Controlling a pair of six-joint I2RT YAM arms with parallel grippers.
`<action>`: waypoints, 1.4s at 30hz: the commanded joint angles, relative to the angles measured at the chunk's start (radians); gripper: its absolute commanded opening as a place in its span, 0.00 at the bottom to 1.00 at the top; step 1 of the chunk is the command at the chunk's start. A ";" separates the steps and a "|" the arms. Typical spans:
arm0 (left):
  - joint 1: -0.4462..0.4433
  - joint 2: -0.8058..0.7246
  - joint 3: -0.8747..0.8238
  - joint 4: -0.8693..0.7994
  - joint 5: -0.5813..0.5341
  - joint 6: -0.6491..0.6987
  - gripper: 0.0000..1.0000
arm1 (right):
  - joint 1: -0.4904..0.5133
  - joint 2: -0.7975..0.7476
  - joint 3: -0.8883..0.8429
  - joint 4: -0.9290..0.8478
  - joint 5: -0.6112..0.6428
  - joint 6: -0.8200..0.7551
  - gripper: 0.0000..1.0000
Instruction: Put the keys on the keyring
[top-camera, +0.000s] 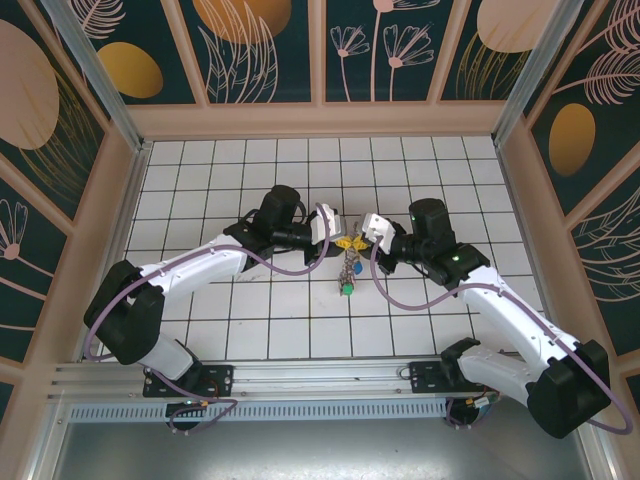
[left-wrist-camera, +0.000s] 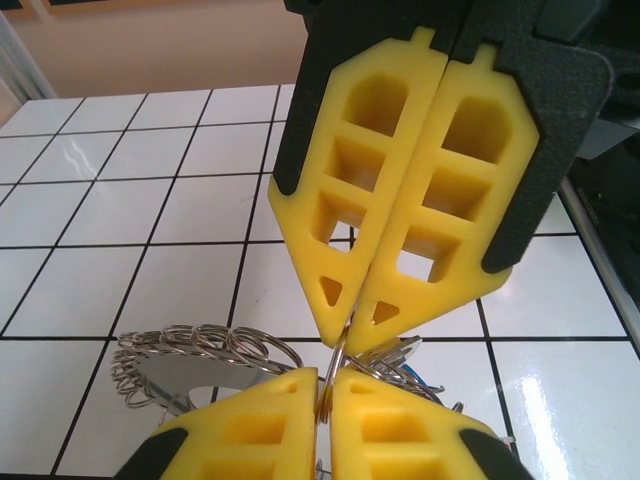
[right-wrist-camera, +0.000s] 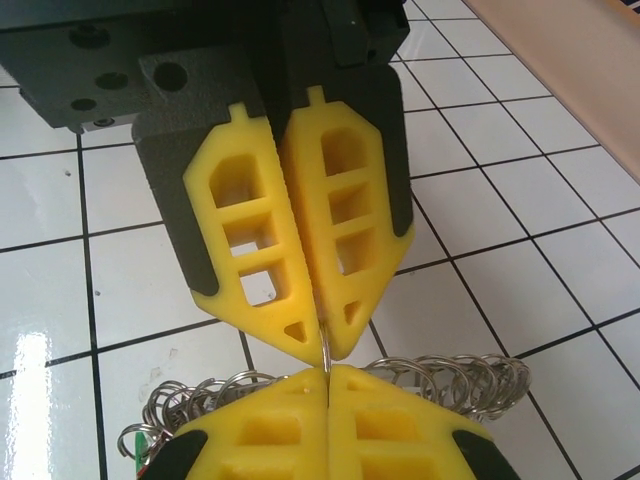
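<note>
Top external view: shows the two arms reaching inward over the white tiled table (top-camera: 270, 320) and meeting tip to tip near its middle, the left gripper (top-camera: 343, 244) and the right gripper (top-camera: 358, 241) nose to nose. Shows, just on the near side of that meeting point, the keys (top-camera: 348, 268) bunched in a small silvery cluster with a green tag (top-camera: 347, 288) at its near end; cannot tell whether hanging or resting on the tiles. From the left wrist: looks along its own yellow fingers (left-wrist-camera: 260, 425) slightly open around the thin wire of the keyring (left-wrist-camera: 335, 360), so not clamped on it, and faces the opposite yellow fingers, pressed tight on the same wire. Catches small split rings (left-wrist-camera: 200, 350) strung in a curving row to the left, with a flat key blade (left-wrist-camera: 170, 385) beneath them. From the right wrist: gives the same meeting from the other side, its own pads closed on the wire, the opposite pair slightly open, tips almost touching, small rings fanned out to either side.
</note>
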 joint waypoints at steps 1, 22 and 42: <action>0.003 -0.002 0.014 0.003 -0.009 0.005 0.16 | -0.001 -0.032 -0.013 0.049 -0.058 -0.002 0.00; 0.003 -0.036 -0.023 0.097 0.056 -0.037 0.00 | -0.007 -0.070 -0.072 0.071 -0.021 0.013 0.07; 0.004 -0.059 -0.111 0.367 0.178 -0.206 0.00 | -0.013 -0.107 -0.209 0.279 -0.137 0.158 0.13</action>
